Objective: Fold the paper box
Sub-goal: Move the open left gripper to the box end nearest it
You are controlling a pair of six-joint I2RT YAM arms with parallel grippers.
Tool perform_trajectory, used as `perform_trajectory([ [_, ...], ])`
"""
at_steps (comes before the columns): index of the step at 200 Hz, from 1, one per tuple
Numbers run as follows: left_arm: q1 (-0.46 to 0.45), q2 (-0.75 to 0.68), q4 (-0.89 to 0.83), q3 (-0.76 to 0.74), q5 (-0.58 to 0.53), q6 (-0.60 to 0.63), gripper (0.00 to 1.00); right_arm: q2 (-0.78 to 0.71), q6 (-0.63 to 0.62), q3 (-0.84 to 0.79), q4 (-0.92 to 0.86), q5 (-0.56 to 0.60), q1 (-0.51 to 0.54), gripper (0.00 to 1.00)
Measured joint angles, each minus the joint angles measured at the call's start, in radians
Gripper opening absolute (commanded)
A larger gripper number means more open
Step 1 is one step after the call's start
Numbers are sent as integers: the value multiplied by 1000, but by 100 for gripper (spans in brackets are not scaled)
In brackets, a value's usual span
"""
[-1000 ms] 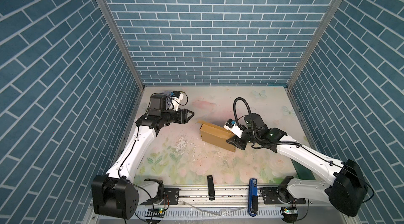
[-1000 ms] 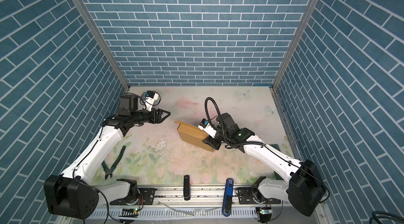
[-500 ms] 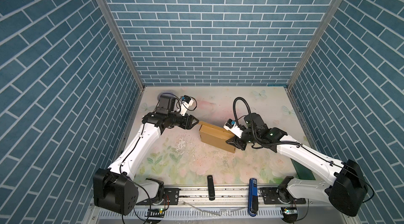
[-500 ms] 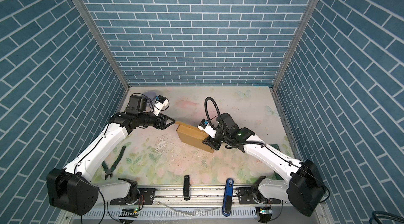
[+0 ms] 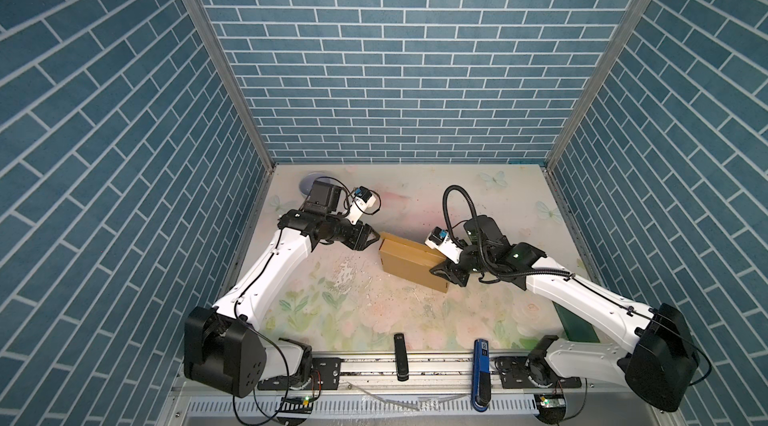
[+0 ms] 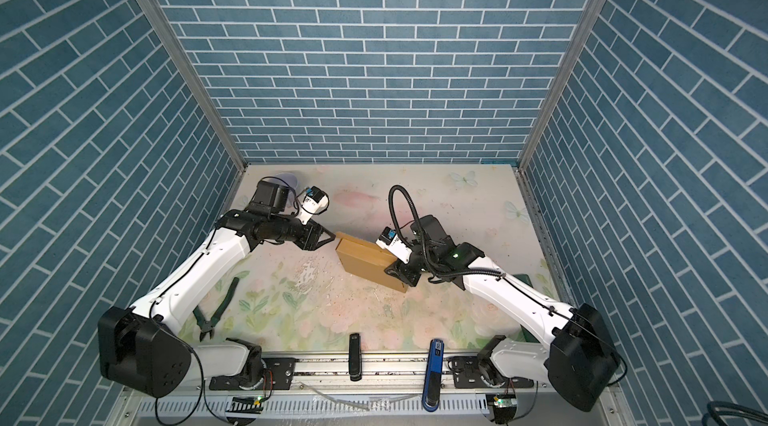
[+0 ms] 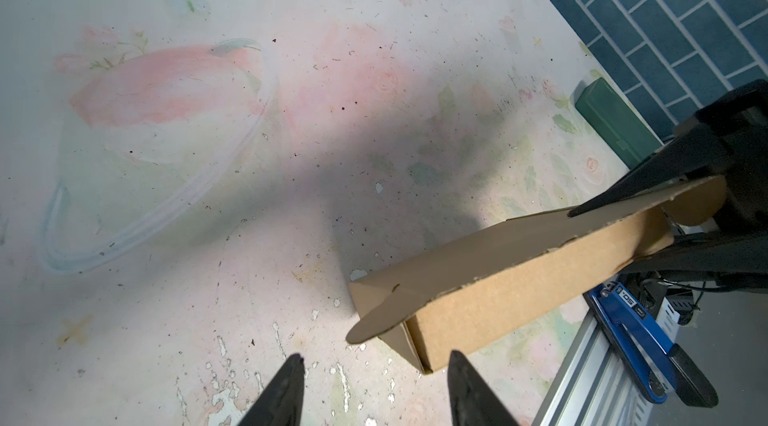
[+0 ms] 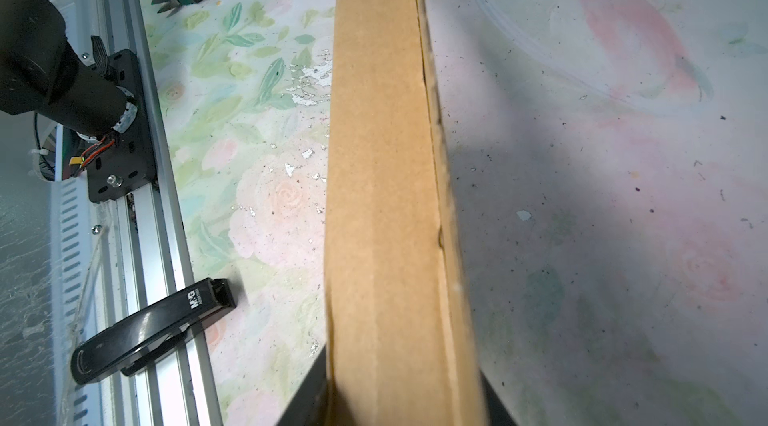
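1. The paper box (image 5: 409, 259) is mid-table, over the floral mat (image 5: 365, 320), a bit R of centre. In both top views it lies between the two grippers. Can't tell if its lower long edge rests fully on the mat.
2. Done, by the look of it: walls are up and the body reads as a shallow closed rectangle (image 6: 365, 259). No flat sheet left.
3. Not done: in the left wrist view a rounded ear flap (image 7: 374, 324) sticks out loose at the near end, outside the end wall. A second ear (image 7: 698, 203) shows at the far end by the R jaws.
4. The lid seam (image 8: 432, 153) along the long edge looks slightly gaping in the right wrist view, so prob. not pressed home.
5. R gripper (image 5: 446, 274): clamped on the far end of the box, one finger on each face. Acts as the holder.
6. L gripper (image 7: 376, 357): jaws part-way apart, nothing betw. them. The tips are just beside the near corner with the loose ear. Contact: can't tell.
7. Est. late stage. Remaining: tuck both ears in, then press the lid shut along the seam.
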Motion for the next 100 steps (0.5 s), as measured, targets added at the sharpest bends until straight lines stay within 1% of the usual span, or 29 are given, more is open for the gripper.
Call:
perform_trajectory([
  [100, -3, 45, 14, 11, 37, -2, 51, -3, 0, 0, 0, -2, 0, 27],
])
